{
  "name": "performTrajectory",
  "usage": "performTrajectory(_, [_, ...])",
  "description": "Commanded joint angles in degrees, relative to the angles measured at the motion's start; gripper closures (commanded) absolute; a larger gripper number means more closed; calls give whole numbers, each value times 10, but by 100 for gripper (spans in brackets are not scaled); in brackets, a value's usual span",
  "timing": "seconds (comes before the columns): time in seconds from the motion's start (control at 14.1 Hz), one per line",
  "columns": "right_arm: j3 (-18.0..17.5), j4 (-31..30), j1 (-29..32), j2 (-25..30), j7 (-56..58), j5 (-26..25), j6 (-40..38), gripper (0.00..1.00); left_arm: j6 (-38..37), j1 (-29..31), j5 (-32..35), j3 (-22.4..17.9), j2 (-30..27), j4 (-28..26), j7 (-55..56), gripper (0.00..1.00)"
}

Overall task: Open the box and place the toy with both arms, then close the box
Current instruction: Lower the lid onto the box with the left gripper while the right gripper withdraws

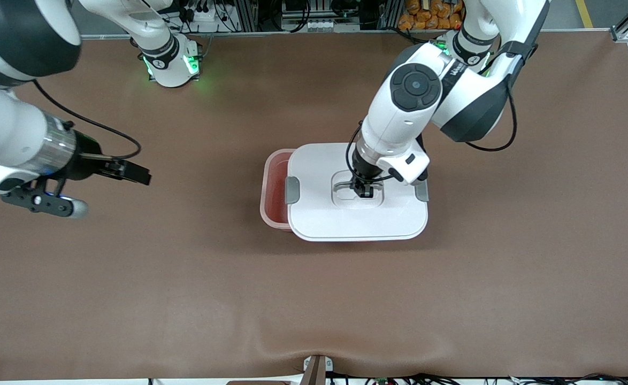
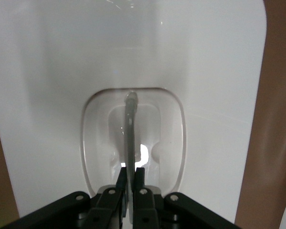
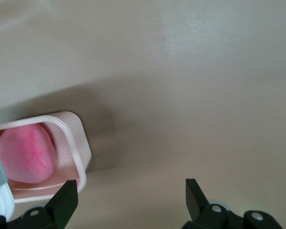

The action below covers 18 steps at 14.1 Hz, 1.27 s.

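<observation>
Lid: the white lid (image 1: 346, 214) lay over most of the box, shifted toward the left arm's end, its nearest edge closer to the front camera than the box's.
Box: the pink box (image 1: 274, 187) sat mid-table, a strip of its inside uncovered at the right arm's end.
Toy: the pink toy (image 3: 25, 152) lay inside the box, at that uncovered end.
Left gripper: the left gripper (image 1: 364, 190) was down on the lid's middle, fingers (image 2: 140, 175) pinching the grey handle (image 2: 130, 125).
Right gripper: the right gripper (image 1: 132, 172) waited in the air with fingers spread, well apart from the box, over bare table toward the right arm's end.
</observation>
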<state>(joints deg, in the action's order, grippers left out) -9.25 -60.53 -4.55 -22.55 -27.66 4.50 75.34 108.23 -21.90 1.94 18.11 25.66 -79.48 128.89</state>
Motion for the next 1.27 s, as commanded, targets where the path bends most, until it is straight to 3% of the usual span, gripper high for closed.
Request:
performTrajectory(0.0, [-10, -11, 27, 28, 19, -5, -20, 0, 2, -30, 31, -7, 22, 23, 31, 100])
performTrajectory(0.42, [-6, -11, 51, 55, 110, -17, -59, 0, 9, -48, 43, -6, 33, 23, 30, 100])
performTrajectory(0.64, [0, -14, 62, 79, 208, -38, -60, 0, 9, -59, 77, -4, 30, 22, 30, 100])
performTrajectory(0.78, [34, -19, 64, 83, 254, -33, -63, 0, 9, -60, 78, -4, 33, 21, 22, 100])
performTrajectory(1.2, [62, -69, 65, 115, 290, -28, -58, 0, 8, -88, 107, -4, 33, 20, 21, 100])
